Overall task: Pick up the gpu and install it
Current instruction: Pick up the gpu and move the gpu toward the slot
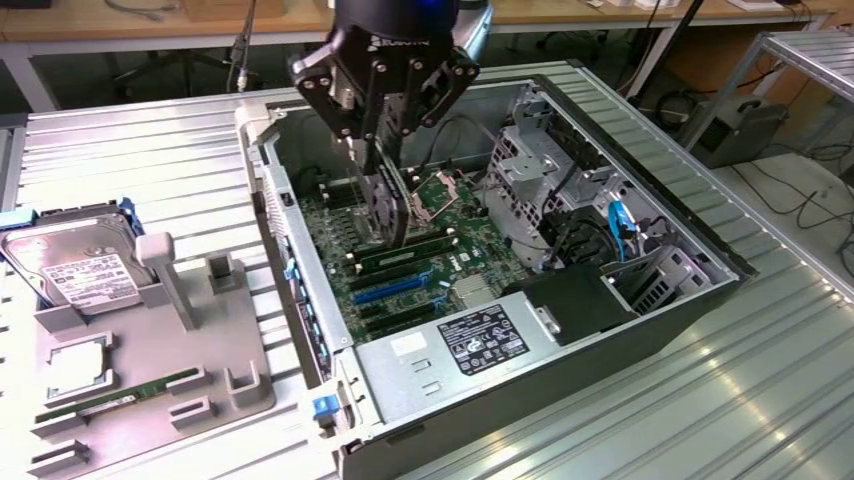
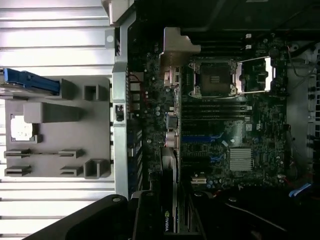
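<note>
**A:** Exterior view status? Where's the gpu?

**B:** Table (image 1: pixel 747 400) carries the PC case (image 1: pixel 667 180). It lies on its side with the panel off, so the motherboard (image 1: pixel 467 250) faces up and a straight-down approach works. Grey fixture tray (image 1: pixel 147 440) sits just beside it, on the exterior view's left.

**A:** Tray contents?

**B:** Hard drive (image 1: pixel 74 265), a CPU chip and a RAM stick (image 1: pixel 120 395), each in its own nest so it can't slide. None is our part.

**A:** And the card?

**B:** The gpu (image 1: pixel 387 205) is inside the case, hanging on edge above the board. Jaws are clamped on its upper edge, one on each face. I'd say it's held vertical so the connector edge points down at the slots.

**A:** Seated?

**B:** Doesn't look like it. The lower edge is still well above the board and short of the blue slot (image 1: pixel 387 287). It's over the memory slots between that slot and the CPU socket (image 2: pixel 212 77).

**A:** Wrist view agree?

**B:** Yes. Card shows edge-on, crosswise to the slot rows. The socket is open with its load plate (image 2: pixel 255 75) flipped up.
</note>
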Controlling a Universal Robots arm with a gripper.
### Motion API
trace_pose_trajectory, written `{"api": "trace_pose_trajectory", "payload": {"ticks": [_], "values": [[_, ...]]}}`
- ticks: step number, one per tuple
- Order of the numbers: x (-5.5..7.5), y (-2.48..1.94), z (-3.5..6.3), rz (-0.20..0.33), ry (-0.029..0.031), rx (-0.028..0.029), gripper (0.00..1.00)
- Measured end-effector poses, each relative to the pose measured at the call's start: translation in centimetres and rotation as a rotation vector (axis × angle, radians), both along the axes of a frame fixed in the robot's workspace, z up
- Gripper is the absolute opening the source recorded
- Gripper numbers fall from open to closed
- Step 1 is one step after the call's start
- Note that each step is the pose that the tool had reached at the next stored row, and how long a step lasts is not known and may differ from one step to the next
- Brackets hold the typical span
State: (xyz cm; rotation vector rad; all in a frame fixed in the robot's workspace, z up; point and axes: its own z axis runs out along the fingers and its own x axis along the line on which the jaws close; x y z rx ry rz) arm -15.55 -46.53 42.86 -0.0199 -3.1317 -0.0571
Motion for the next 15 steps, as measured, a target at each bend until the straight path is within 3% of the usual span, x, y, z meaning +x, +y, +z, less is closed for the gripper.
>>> {"api": "trace_pose_trajectory", "payload": {"ticks": [15], "values": [[7.4, 0.22, -2.98, 0.0, 0.0043, -0.0005, 0.26]]}}
